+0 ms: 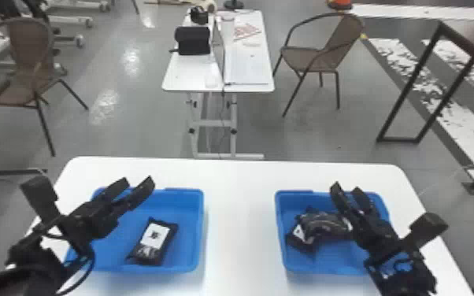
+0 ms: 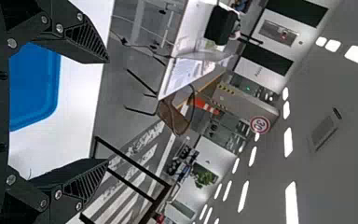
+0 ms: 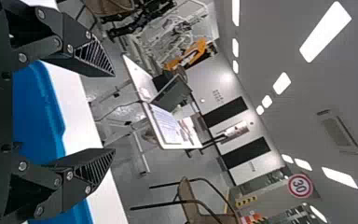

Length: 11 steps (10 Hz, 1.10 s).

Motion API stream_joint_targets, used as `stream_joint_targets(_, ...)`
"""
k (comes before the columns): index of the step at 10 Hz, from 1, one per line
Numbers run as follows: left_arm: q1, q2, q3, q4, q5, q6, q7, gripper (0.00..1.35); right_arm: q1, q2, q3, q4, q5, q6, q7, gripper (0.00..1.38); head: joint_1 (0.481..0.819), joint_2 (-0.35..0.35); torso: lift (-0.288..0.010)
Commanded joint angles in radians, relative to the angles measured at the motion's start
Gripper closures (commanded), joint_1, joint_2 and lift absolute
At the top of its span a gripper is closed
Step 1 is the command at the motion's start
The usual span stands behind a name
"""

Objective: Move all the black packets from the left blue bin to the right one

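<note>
My left gripper point(image 1: 139, 188) is over the back left part of the left blue bin point(image 1: 199, 228); in the left wrist view the same gripper point(image 2: 108, 111) stands open with nothing held. One black packet point(image 1: 151, 241) with a white label lies in that bin, to the right of the gripper. Above the right blue bin point(image 1: 280, 232) is my right gripper point(image 1: 346, 189), and in the right wrist view this gripper point(image 3: 114, 112) has its fingers apart and empty. Black packets point(image 1: 319, 230) lie bunched together in the right bin, partly behind the right gripper.
Both bins stand on a white table point(image 1: 240, 220) with a gap between them. Beyond it are a second white table point(image 1: 248, 59) with a laptop and black items, a brown chair point(image 1: 319, 59) and a dark metal frame point(image 1: 405, 94).
</note>
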Motion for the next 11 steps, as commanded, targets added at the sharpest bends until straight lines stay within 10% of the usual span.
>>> stream_joint_targets(1, 0.008, -0.003, -0.003, -0.032, -0.063, 0.14, 0.029, 0.31, 0.039, 0.015, -0.002, -0.085, -0.042, -0.015, -0.003, 0.24, 0.695, -0.062, 0.0)
stream_joint_targets(7, -0.165, 0.042, -0.153, -0.104, -0.582, 0.824, 0.057, 0.3, 0.09, 0.049, 0.006, -0.131, -0.074, -0.015, -0.002, 0.27, 0.695, -0.047, 0.0)
stream_joint_targets(11, -0.301, 0.054, -0.233, 0.162, -0.652, 0.85, 0.018, 0.3, 0.098, 0.052, 0.007, -0.125, -0.081, -0.015, -0.002, 0.27, 0.695, -0.026, 0.0)
